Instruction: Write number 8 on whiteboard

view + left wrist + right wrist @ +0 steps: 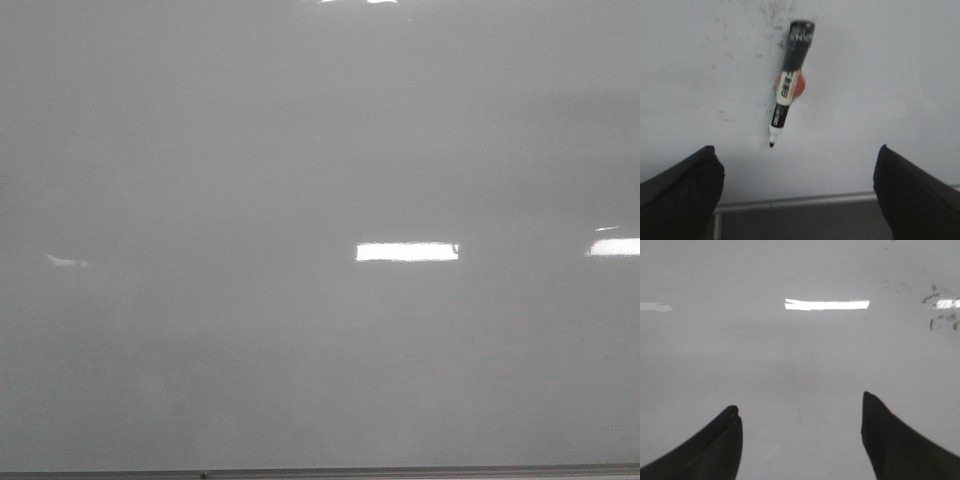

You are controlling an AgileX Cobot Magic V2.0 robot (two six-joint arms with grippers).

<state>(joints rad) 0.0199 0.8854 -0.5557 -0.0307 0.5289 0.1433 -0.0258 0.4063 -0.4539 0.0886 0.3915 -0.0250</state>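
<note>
The whiteboard (300, 180) fills the front view, pale grey and glossy, with bright glare patches. No number 8 shows on it in any view. Neither gripper shows in the front view. In the left wrist view a black and white marker (791, 80) lies uncapped on the whiteboard (880, 75), its black tip pointing toward the fingers. My left gripper (797, 172) is open and empty, well short of the marker. My right gripper (800, 412) is open and empty over bare whiteboard (790, 355).
A thin dark frame edge (320, 472) runs along the bottom of the front view. In the left wrist view the metal frame rail (800, 202) crosses between the fingers. Faint ink smudges (940, 315) mark the board in the right wrist view.
</note>
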